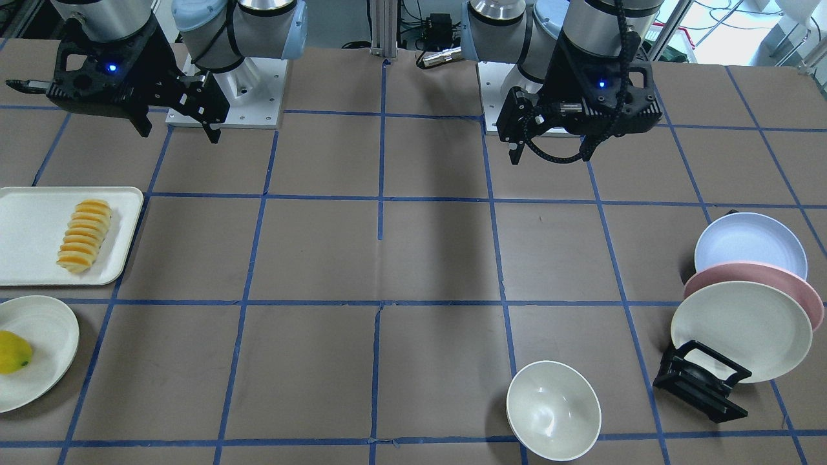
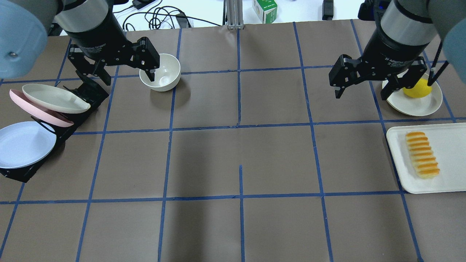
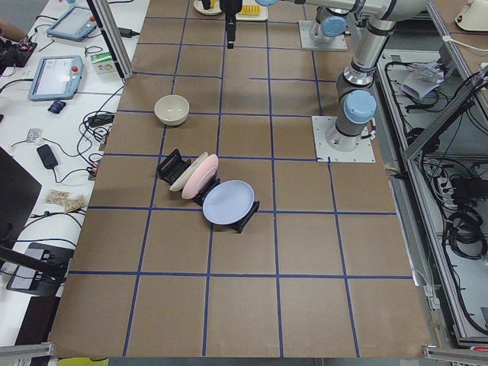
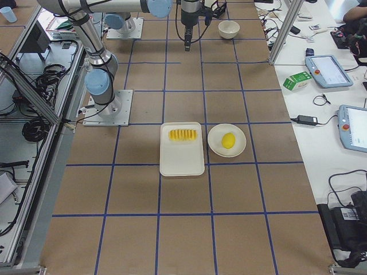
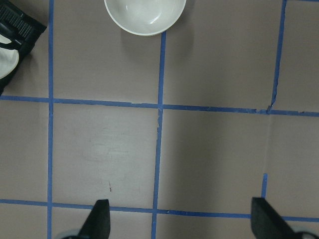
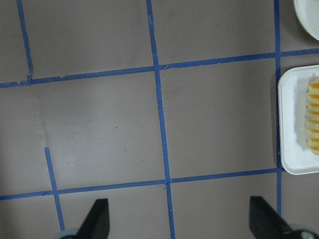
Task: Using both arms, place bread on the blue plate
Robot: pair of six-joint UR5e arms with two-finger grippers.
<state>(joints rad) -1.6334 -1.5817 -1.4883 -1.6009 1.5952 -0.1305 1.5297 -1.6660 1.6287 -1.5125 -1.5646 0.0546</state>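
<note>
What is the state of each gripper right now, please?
Left gripper: open, holding nothing.
Right gripper: open, holding nothing.

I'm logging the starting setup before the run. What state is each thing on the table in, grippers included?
Bread: lying flat on the white tray, ungrasped.
Blue plate: propped tilted in the black rack, empty.
Pink plate: tilted in the rack, empty.
Cream plate: tilted in the rack, empty.
Bowl: upright, empty.
Lemon: resting on a small plate.
Left gripper: open, empty.
Right gripper: open, empty.
</note>
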